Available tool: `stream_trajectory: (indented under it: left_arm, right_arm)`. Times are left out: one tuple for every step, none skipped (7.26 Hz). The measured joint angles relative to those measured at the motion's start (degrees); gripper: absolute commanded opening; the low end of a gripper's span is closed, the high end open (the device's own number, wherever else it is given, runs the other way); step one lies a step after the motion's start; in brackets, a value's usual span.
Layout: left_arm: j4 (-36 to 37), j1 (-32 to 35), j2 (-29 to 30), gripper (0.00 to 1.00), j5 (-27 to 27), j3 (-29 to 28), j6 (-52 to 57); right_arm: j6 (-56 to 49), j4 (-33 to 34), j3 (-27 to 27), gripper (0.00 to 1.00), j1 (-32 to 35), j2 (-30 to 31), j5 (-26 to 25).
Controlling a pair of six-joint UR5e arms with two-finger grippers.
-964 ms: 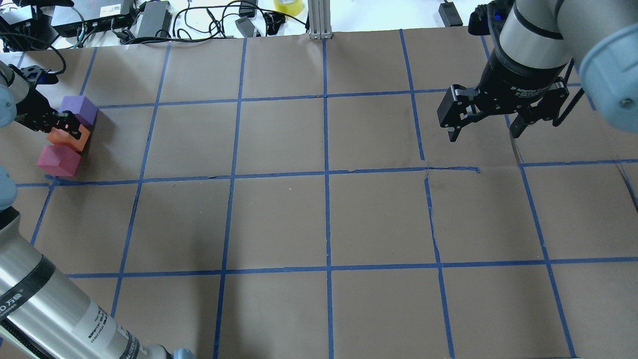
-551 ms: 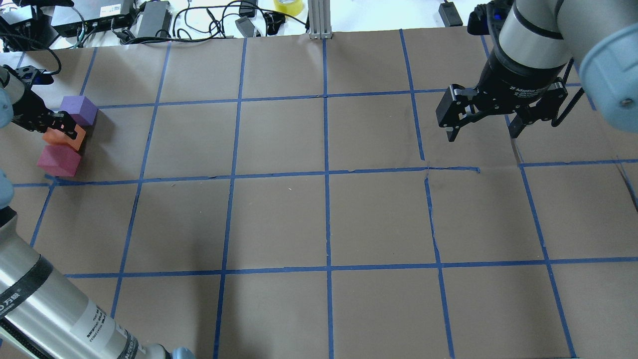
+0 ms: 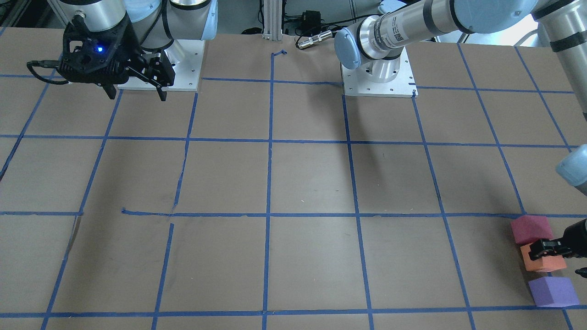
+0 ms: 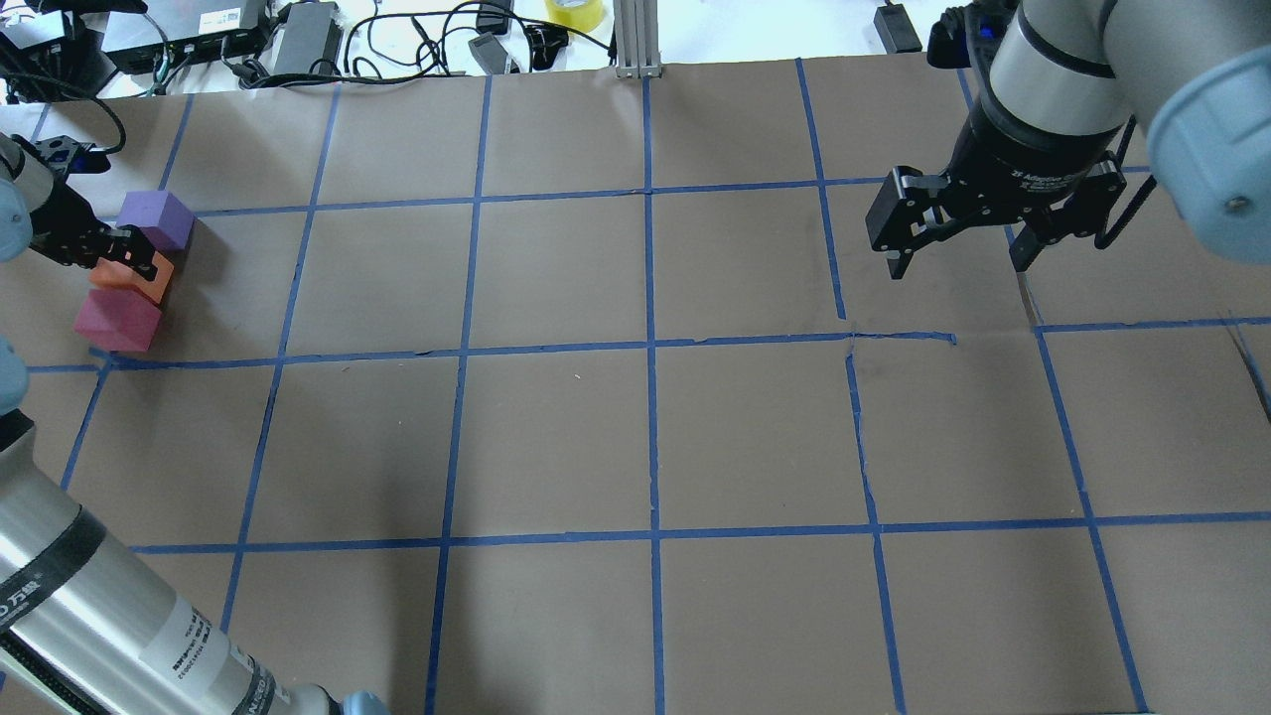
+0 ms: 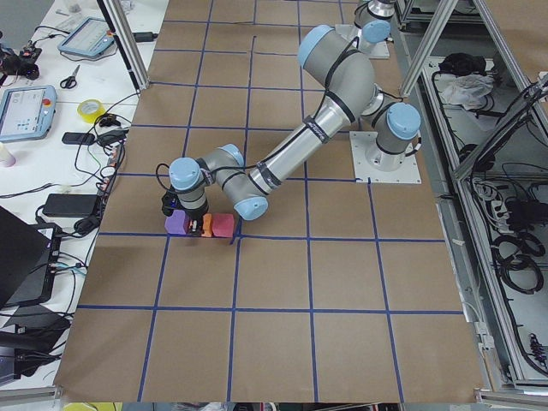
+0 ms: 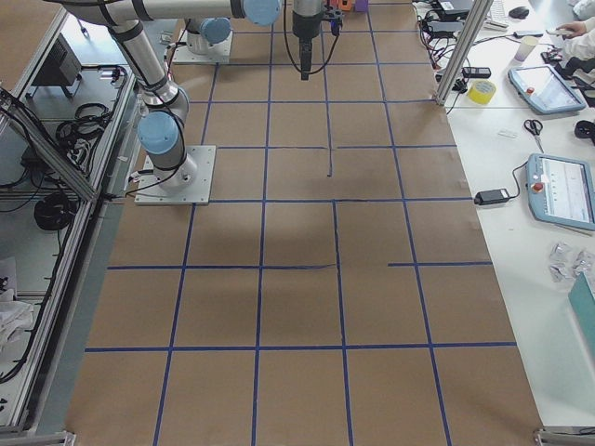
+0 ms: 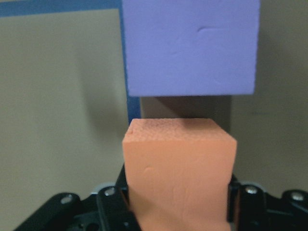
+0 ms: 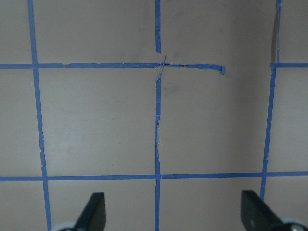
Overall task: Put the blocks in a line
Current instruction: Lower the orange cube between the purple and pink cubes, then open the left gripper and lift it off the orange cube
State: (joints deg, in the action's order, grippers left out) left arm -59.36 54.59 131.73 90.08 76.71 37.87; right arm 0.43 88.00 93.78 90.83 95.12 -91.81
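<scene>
Three foam blocks sit in a short row at the table's far left: purple block [image 4: 156,218] [image 3: 552,291], orange block [image 4: 134,280] [image 3: 543,265], red-pink block [image 4: 117,320] [image 3: 529,229]. My left gripper [image 4: 124,266] [image 3: 562,259] is shut on the orange block, between the other two. In the left wrist view the orange block [image 7: 178,168] fills the space between the fingers, with the purple block [image 7: 190,45] just ahead across a small gap. My right gripper [image 4: 957,268] [image 3: 137,97] is open and empty, hovering over the far right squares.
Brown paper with a blue tape grid covers the table [image 4: 645,437]. Cables, power bricks, a yellow tape roll [image 4: 574,10] and a metal post [image 4: 635,40] line the far edge. The arm bases [image 3: 378,78] stand at the near edge.
My left gripper has shifted slightly left with the orange block in it, which now looks lower between the purple and red-pink blocks. The right gripper has barely moved.
</scene>
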Motion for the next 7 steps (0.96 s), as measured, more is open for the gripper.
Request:
stream_trajectory:
  left_arm:
    - [0.0,0.0,0.0,0.00,-0.2,0.0,-0.1]
    - [0.0,0.0,0.0,0.00,-0.4,0.1,-0.2]
    - [0.0,0.0,0.0,0.00,-0.5,0.2,-0.2]
    - [0.1,0.0,0.0,0.07,-0.5,0.3,-0.1]
    - [0.2,0.1,0.0,0.88,-0.5,0.4,-0.1]
    - [0.2,0.1,0.0,1.00,-0.5,0.6,-0.1]
    - [0.1,0.1,0.1,1.00,-0.4,1.1,0.1]
  right_arm:
    - [-0.1,0.0,0.0,1.00,0.0,-0.1,-0.1]
    - [-0.1,0.0,0.0,1.00,0.0,-0.1,-0.1]
    - [-0.2,-0.1,0.0,1.00,0.0,-0.1,-0.1]
    - [-0.2,-0.1,0.0,1.00,0.0,-0.1,-0.1]
    - [-0.2,-0.1,0.0,1.00,0.0,-0.1,-0.2]
    - [-0.2,0.0,0.0,1.00,0.0,-0.1,-0.2]
    - [-0.2,0.0,0.0,1.00,0.0,-0.1,-0.2]
